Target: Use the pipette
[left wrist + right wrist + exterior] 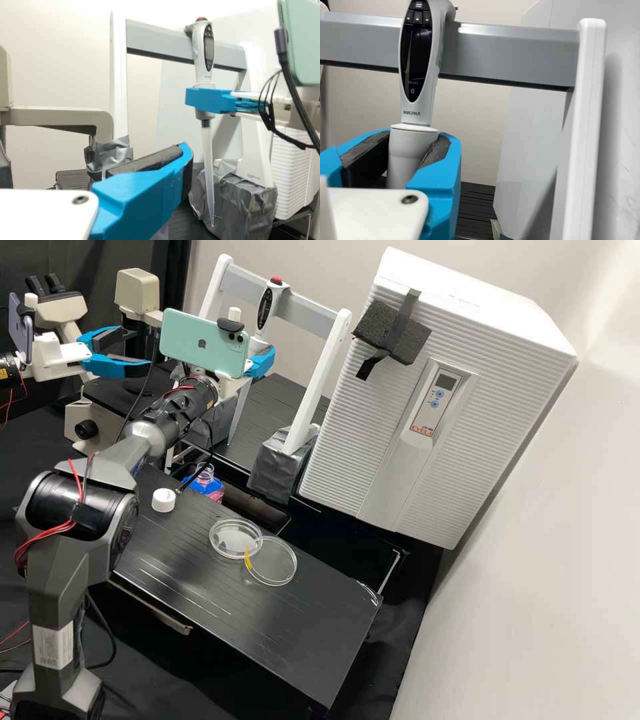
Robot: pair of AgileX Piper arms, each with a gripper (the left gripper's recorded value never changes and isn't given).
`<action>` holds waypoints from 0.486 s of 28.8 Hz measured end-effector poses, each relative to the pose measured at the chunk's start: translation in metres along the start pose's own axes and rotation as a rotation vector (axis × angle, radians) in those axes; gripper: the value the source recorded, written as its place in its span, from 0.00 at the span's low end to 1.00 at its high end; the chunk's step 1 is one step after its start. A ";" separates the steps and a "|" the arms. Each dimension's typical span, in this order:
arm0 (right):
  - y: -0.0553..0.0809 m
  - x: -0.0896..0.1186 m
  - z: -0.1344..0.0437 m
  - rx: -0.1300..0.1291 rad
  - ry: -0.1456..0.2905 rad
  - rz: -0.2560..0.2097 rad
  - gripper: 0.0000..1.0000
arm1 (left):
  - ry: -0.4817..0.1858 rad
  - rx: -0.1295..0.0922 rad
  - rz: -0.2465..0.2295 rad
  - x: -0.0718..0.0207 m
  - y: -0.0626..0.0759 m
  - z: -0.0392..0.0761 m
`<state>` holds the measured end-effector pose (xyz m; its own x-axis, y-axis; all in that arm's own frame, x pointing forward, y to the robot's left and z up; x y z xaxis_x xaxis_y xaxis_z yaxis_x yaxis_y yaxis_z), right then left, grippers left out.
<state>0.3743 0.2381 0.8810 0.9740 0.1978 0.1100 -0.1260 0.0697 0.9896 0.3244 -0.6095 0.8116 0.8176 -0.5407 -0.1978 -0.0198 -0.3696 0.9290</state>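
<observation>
Right claw [405,150] clamped on the pipette [417,65] at a black lab bench. Its blue fingers [442,165] pinch the white barrel just under the dark display, and the body rises straight up out of the grip, against the grey crossbar of the stand [520,50]. From the left wrist, the long clear tip [207,170] hangs straight down below that claw — its point is free in the air, in front of the taped foot of the stand. Left claw [130,347] sits well apart from the pipette, off to the side of the right claw, w/ fingers spread wide and nothing between them. Well below the right claw, on the black tray [300,627]: two clear dishes [235,537] touching at the rims, a white cap [163,500] and a bottle [210,483] of pink liquid nearer the claw's side. Beyond the stand, a ribbed white machine [433,393].
</observation>
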 end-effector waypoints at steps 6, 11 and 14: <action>0.013 -0.007 0.000 0.041 -0.019 0.036 0.00 | -0.004 0.004 0.004 0.0009 0.001 0.001; 0.025 -0.012 -0.003 0.073 -0.018 0.079 0.00 | -0.004 0.004 0.004 0.0009 0.001 0.001; 0.029 -0.012 -0.005 0.074 -0.011 0.105 0.00 | -0.004 0.004 0.004 0.0009 0.001 0.001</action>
<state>0.3583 0.2428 0.9077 0.9584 0.1890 0.2137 -0.2132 -0.0233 0.9767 0.3248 -0.6110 0.8126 0.8150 -0.5454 -0.1959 -0.0251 -0.3709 0.9283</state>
